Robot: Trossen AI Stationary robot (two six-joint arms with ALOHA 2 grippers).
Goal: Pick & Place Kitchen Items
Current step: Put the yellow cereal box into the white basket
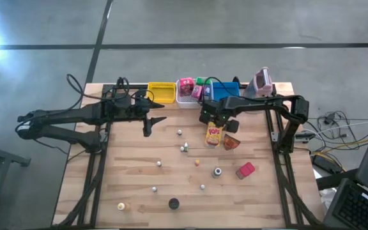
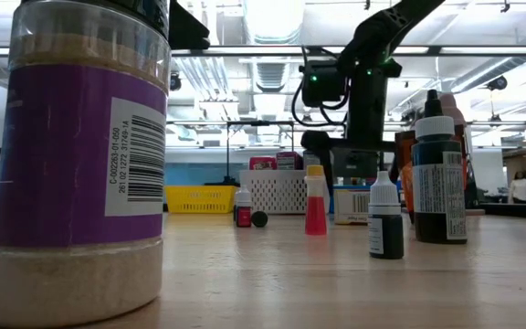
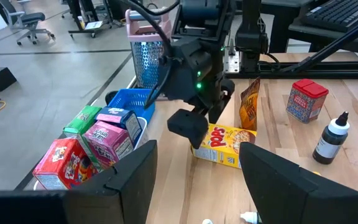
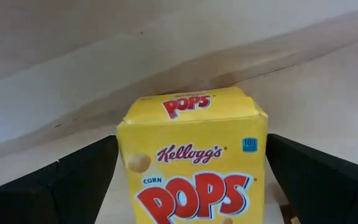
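Big spice jar (image 2: 80, 164) with a purple label and barcode sits right up at the low camera: clear plastic, pale granules inside. Only a few cartons have made it into the white mesh bin (image 1: 187, 101) at the worktop's far edge; the yellow bin (image 1: 161, 92) looks empty. Lots left: small dropper bottles (image 1: 184, 148) and dark caps scattered mid-worktop, a red tin (image 1: 246, 170), a crinkly brown pouch (image 1: 231, 143). Right gripper (image 1: 216, 124) has its fingers spread wide either side of the glossy yellow Corn Pops box (image 4: 194, 155), not clamped yet. Left gripper (image 1: 148, 125) hangs near the far edge, fingers apart, holding nothing.
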